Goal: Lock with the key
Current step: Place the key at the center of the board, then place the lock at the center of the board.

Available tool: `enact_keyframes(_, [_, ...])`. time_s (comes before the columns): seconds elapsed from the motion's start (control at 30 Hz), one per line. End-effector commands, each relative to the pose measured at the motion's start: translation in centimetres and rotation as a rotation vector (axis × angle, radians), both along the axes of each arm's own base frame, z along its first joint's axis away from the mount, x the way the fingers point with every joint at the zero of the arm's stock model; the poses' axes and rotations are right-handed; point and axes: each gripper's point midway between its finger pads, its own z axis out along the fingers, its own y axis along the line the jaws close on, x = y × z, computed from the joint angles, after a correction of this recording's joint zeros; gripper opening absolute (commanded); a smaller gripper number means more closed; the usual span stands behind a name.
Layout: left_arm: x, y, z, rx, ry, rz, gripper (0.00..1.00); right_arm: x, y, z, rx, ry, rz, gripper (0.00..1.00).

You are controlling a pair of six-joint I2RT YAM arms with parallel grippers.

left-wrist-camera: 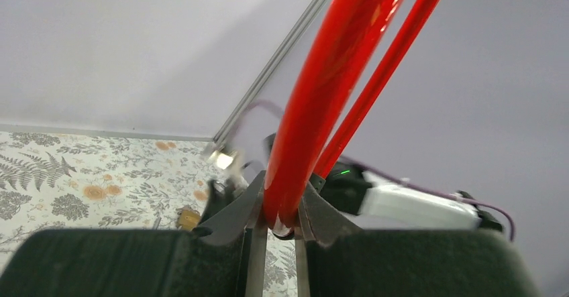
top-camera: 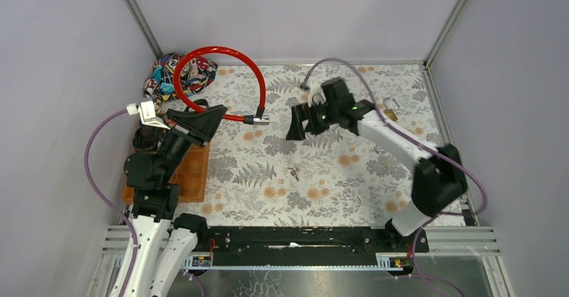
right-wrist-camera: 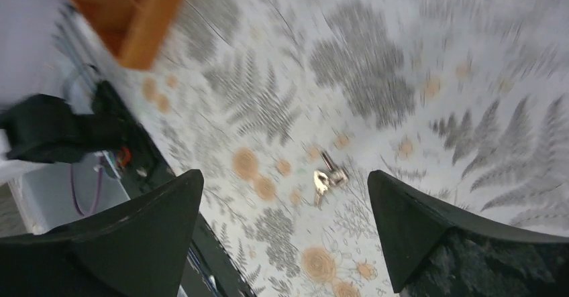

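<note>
My left gripper (left-wrist-camera: 278,210) pinches the red cable lock (left-wrist-camera: 322,96), while my right gripper (right-wrist-camera: 283,180) hangs wide open and empty above the key (right-wrist-camera: 329,178) on the floral cloth (right-wrist-camera: 436,109), so pickup, insertion and turning aren't done yet.

A glossy red cable lock (left-wrist-camera: 322,109) is held in the air above a white tablecloth (top-camera: 335,183) printed with grey ferns and orange blossoms, with a multicoloured comic-print cloth (top-camera: 161,76) behind it, an orange-brown wooden tray (top-camera: 194,173) in front of it, and silver keys (top-camera: 293,173) and a brass-coloured padlock (top-camera: 390,115) to its right.
</note>
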Motion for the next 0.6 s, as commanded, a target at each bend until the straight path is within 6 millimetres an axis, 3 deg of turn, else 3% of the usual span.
enact_keyframes(0.0, [0.0, 0.5, 0.9, -0.005, -0.055, 0.033, 0.00, -1.5, 1.6, 18.1, 0.291, -0.406, 0.100, 1.00])
enact_keyframes(0.1, [-0.1, 0.4, 0.8, -0.001, -0.060, 0.028, 0.00, -4.0, 2.9, 25.8, 0.491, -0.594, 0.146, 1.00])
enact_keyframes(0.2, [-0.2, 0.2, 0.8, 0.006, -0.064, 0.018, 0.00, -5.2, 4.0, 30.9, 0.638, -0.710, 0.161, 1.00])
enact_keyframes(0.37, [-0.4, -0.1, 0.5, 0.026, -0.065, 0.001, 0.00, -4.9, 6.7, 34.8, 0.716, -0.754, 0.166, 0.99])
enact_keyframes(0.5, [-0.7, -0.5, 0.0, 0.047, -0.066, -0.025, 0.00, -3.6, 8.4, 35.7, 0.698, -0.778, 0.138, 1.00])
enact_keyframes(0.57, [-0.7, -0.7, -0.6, 0.060, -0.063, -0.036, 0.00, -2.7, 8.7, 35.8, 0.682, -0.778, 0.107, 0.95])
